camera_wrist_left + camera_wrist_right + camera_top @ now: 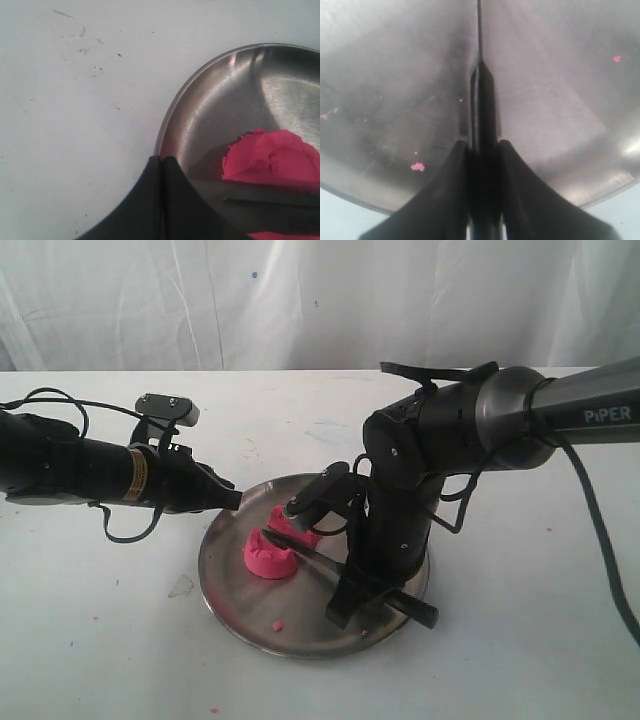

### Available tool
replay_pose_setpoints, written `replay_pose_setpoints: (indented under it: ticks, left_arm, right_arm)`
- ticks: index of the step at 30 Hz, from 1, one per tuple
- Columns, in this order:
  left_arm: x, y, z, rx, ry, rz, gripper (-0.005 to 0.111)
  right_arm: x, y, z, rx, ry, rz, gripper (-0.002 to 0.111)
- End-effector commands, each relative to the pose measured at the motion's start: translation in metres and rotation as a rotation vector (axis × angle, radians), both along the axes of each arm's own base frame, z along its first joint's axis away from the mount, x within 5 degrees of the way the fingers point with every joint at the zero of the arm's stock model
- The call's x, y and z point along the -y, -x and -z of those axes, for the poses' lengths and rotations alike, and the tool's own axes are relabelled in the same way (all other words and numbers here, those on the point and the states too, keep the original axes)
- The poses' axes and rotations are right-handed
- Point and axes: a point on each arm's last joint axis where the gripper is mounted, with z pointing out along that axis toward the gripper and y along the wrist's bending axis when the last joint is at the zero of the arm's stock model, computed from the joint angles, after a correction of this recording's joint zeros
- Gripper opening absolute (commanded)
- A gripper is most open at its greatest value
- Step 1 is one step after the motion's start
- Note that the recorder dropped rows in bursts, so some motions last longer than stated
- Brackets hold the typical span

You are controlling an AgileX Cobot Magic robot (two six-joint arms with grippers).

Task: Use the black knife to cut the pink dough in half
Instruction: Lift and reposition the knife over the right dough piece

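Right end effector (482, 165) clamped on black knife (481, 100), left end effector (162, 175) pressed together, pink dough (270, 556) halves visible outside and from the left wrist.

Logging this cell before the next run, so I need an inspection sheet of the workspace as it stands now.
Surface: white table, faintly stained; steel plate near the middle.
Job's things: pink dough in two pieces on the plate; knife blade lies between them.
Clutter: pink crumb on the plate, specks on the table.
Grippers: right gripper clamps the knife handle; left gripper has its jaws shut at the plate's rim, holding nothing.
Cables: black cable trails from the right arm; loops on the left arm.
Surroundings: white curtain behind.
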Motion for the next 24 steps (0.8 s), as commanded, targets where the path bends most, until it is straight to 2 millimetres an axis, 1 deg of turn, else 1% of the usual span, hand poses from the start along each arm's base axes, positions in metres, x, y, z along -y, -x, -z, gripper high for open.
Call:
replay_pose_setpoints:
  ticks: [1, 24]
  left_arm:
    - [0.002, 0.0008, -0.0043, 0.011, -0.004, 0.009, 0.0]
    - [0.0013, 0.0006, -0.004, 0.01, -0.011, 0.004, 0.0]
  right_arm:
    - [0.0, 0.0025, -0.0033, -0.015, -0.01, -0.01, 0.0]
    - [-0.0066, 0.0106, -0.0037, -0.103, -0.084, -0.024, 0.0]
